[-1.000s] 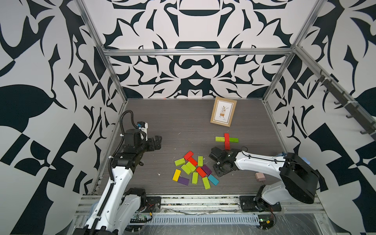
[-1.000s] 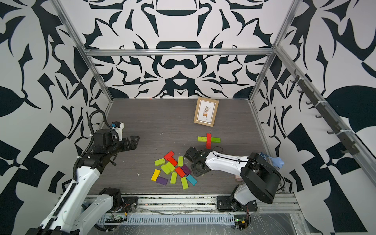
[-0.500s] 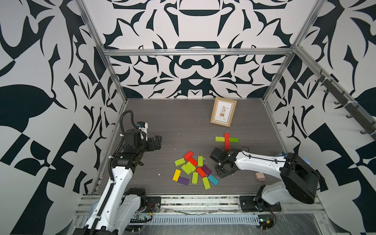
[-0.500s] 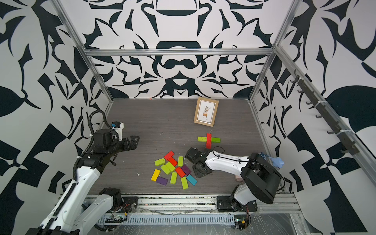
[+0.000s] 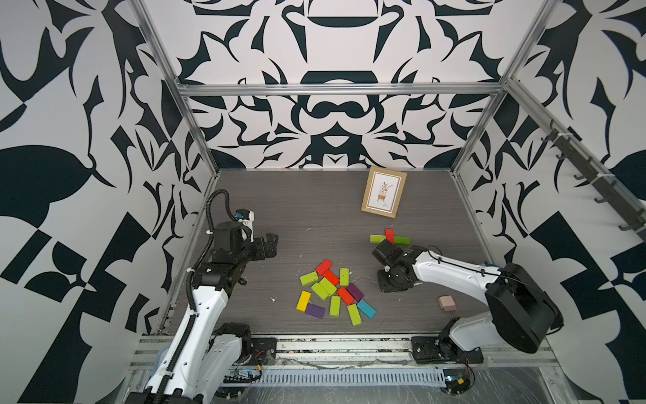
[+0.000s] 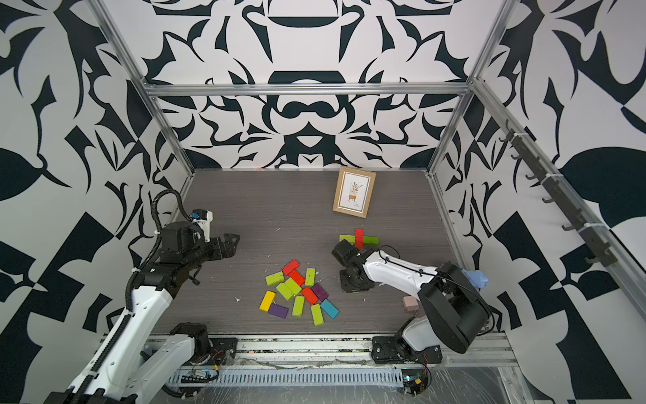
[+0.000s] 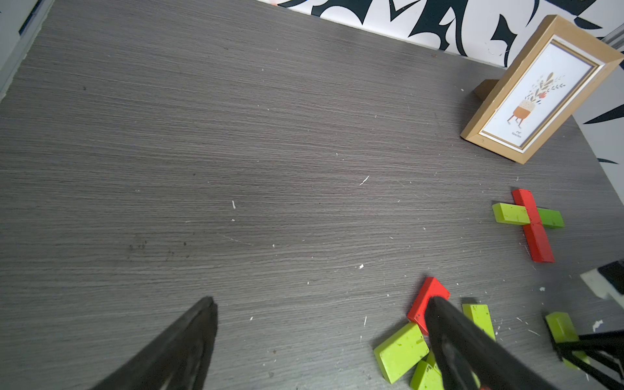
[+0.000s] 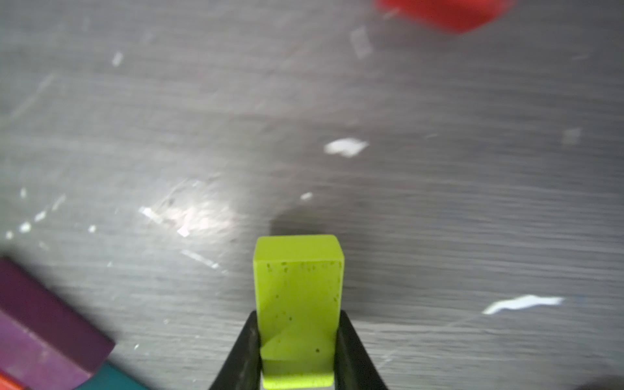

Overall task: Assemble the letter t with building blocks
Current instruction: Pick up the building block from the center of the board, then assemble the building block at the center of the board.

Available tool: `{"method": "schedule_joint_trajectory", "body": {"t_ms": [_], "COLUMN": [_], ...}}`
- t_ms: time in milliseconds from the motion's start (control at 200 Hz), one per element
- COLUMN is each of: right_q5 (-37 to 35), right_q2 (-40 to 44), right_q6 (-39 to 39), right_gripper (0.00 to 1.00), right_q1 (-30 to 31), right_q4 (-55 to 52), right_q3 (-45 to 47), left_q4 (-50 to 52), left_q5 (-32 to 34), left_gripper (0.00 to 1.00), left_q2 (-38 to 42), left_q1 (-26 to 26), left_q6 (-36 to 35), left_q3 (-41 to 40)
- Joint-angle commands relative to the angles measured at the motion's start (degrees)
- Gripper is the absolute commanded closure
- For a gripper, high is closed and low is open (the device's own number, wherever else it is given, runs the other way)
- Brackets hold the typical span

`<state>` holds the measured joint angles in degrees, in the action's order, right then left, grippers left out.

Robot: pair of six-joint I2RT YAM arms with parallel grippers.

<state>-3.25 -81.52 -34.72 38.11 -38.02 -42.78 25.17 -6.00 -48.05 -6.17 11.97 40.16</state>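
front: loose pile of blocks [image 5: 332, 293] flat on table [image 5: 279, 217] | right gripper [image 8: 297, 313] between pile and cross; jaws clamped on lime block [image 8: 297, 280] | left gripper [image 7: 322, 299] spread wide, empty, over bare table | farther back: red-and-green cross [image 5: 389, 238] lying flat; picture frame [image 5: 383, 192] behind it

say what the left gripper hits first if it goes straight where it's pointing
Likely the bare tabletop: the left gripper aims down at plain wood, with the loose blocks and the red-green cross off to one side. Depth is unclear.
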Motion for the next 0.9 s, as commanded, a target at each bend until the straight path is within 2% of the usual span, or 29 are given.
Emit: {"method": "schedule_joint_trajectory", "body": {"t_ms": [0,170,895], "right_q5": [-1.9,-2.1,0.3], "right_q2": [2.9,3.3,-7.3], "right_q6": [-1.0,-1.5,-2.6], "right_gripper": [0.87,0.88,0.88], "right_q1": [-3.5,-7.1,-7.6], "right_q4": [-3.5,-4.7,-1.7], "right_q3": [-1.0,-2.7,-8.8], "left_q4": [0.6,0.6,0.0], "left_q5": [-0.4,-0.6,-1.7], "left_gripper": [0.00,0.00,0.00], "left_q2": [0.8,0.9,0.8], "left_q1": [-0.1,-0.1,-0.1], "left_q6": [-0.2,-0.2,-0.1], "left_q3": [1.8,1.8,1.9]}}
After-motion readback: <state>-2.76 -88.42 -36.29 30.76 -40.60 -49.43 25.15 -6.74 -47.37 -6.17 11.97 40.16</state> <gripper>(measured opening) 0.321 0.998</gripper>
